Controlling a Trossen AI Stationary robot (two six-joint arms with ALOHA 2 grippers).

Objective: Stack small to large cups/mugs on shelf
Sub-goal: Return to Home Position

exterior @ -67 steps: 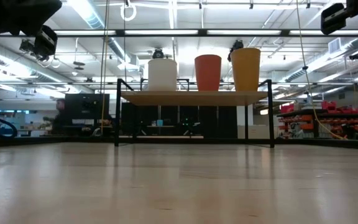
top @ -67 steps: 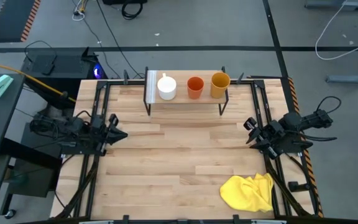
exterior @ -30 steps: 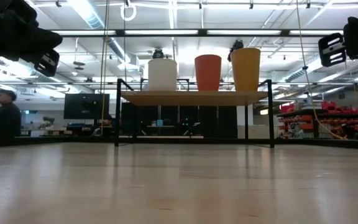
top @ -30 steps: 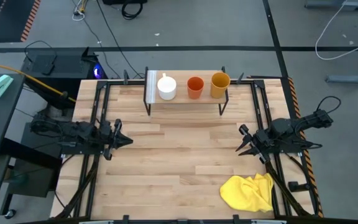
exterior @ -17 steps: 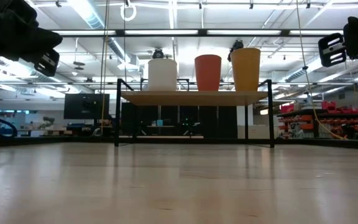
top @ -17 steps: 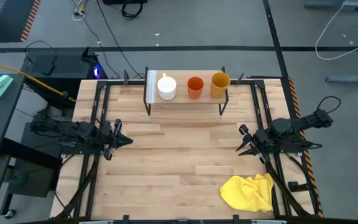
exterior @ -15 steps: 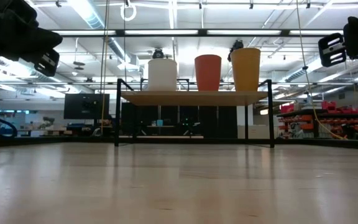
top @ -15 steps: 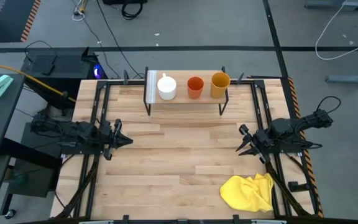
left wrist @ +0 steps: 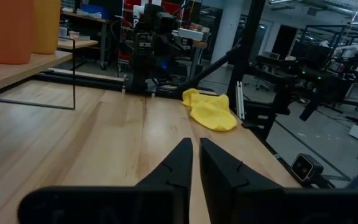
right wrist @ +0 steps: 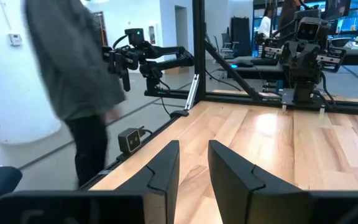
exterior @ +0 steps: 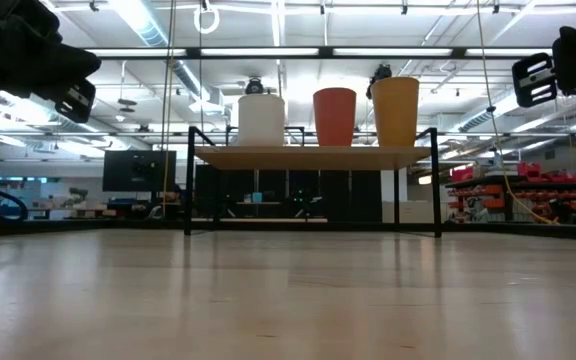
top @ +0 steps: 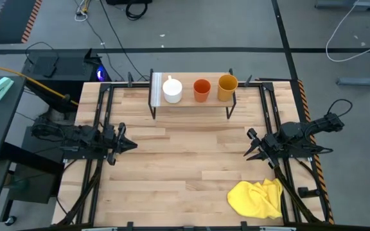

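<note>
Three cups stand upright in a row on the shelf (top: 191, 101) at the table's far edge: the white mug (top: 172, 90), the orange-red cup (top: 202, 90) and the taller yellow-orange cup (top: 227, 87). The low view shows the white mug (exterior: 261, 120), the orange-red cup (exterior: 334, 117) and the yellow-orange cup (exterior: 395, 111) resting by their bases on the top board (exterior: 313, 156). My left gripper (top: 132, 144) hovers over the table's left side, shut and holding nothing. My right gripper (top: 248, 152) hovers over the right side, its fingers a narrow gap apart and holding nothing.
A crumpled yellow cloth (top: 257, 197) lies near the table's near right corner, just nearer than my right gripper. Bare wooden tabletop (top: 191, 160) stretches between the two grippers and the shelf. A person (right wrist: 73, 81) stands on the floor beyond the table's near side.
Nothing on the table has moved in the last second, and both arms have kept still. A person seen in the room behind, at the left of the low view, has walked out of that view.
</note>
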